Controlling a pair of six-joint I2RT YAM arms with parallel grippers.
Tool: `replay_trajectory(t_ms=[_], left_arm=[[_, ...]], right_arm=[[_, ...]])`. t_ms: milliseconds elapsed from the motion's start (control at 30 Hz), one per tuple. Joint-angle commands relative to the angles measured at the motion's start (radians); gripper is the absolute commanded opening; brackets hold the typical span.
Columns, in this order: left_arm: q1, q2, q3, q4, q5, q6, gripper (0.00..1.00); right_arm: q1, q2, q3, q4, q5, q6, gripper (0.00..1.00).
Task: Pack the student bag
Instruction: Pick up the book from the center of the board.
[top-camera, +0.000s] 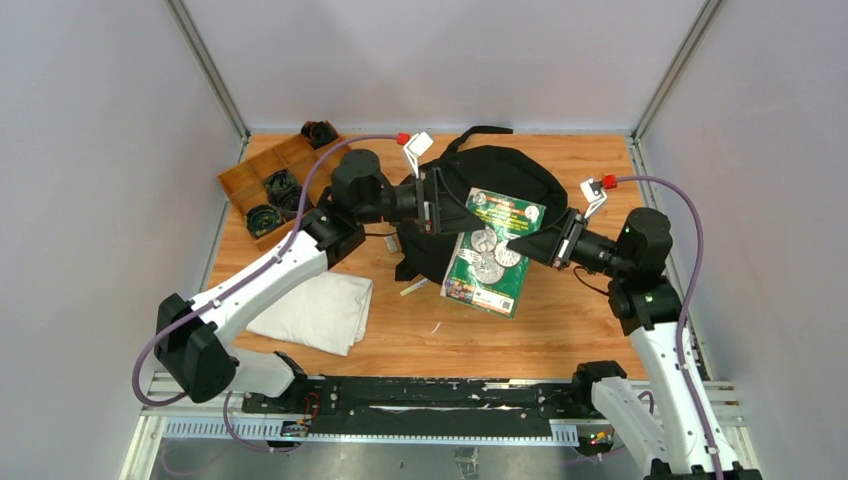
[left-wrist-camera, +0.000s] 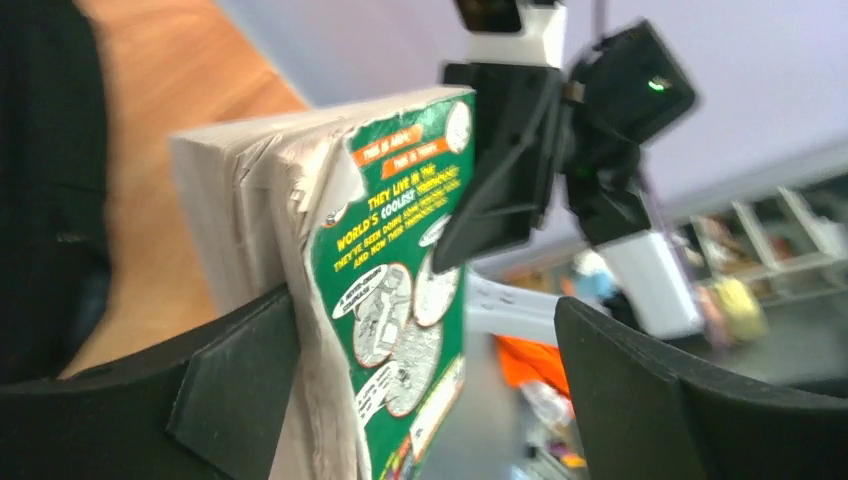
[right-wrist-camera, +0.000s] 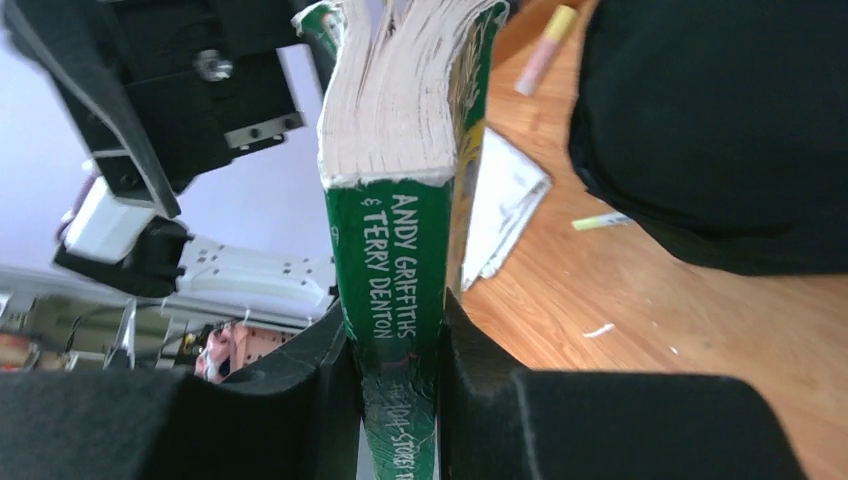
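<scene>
the student bag (top-camera: 500, 185) lies slumped on the wooden table (top-camera: 580, 330), and both arms reach in toward it, one from each side. a green paperback book (top-camera: 492, 250) hangs in the air over the bag's near edge, tilted, with its cover facing up. the right gripper (right-wrist-camera: 395, 340) is clamped on the book's spine, both pads pressed flat against it just below the authors' names. the left gripper (left-wrist-camera: 430, 380) is spread wide around the opposite edge: one pad touches the page block and the other stands well clear of the cover, so it carries nothing. the whole book therefore hangs on a narrow pinch at one end, and my worry is that it will swing or sag about that grip, or that the pages will fan open, as it is carried on to the bag. the left pad that touches the paper could also drag the book askew if that arm pulls away sideways. no open mouth shows on the bag from above, so the soft fabric may simply be pushed along rather than take the book in. a pen (right-wrist-camera: 545, 50) and a slip of paper lie beside the bag's near edge and could get swept along.
</scene>
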Motion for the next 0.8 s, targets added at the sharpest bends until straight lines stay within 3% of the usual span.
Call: replay_trajectory(t_ms=[0,167,367,600,767], left_arm=[[0.007,-0.062,0.140,-0.449,-0.322,0.369,1.00],[-0.116,-0.199,0.066,-0.482,-0.669,0.693,1.00],[-0.352,-0.333,-0.211,-0.212,-0.834,1.011,1.00],[-0.659,-0.259,-0.323,-0.085,-1.053,1.399,1.00],[-0.738,-0.191,-0.368,0.059,-1.151,1.469,1.00]], right_arm=[[0.002,0.043,0.104,-0.284,0.158,-0.124,0.00],[-0.014,0.140,0.188,-0.512,0.324,-0.079,0.00],[-0.017,0.226,0.196,-0.502,0.312,0.070,0.00],[-0.017,0.243,0.207,-0.520,0.332,0.071,0.00],[-0.018,0.248,0.185,-0.505,0.312,0.087,0.00]])
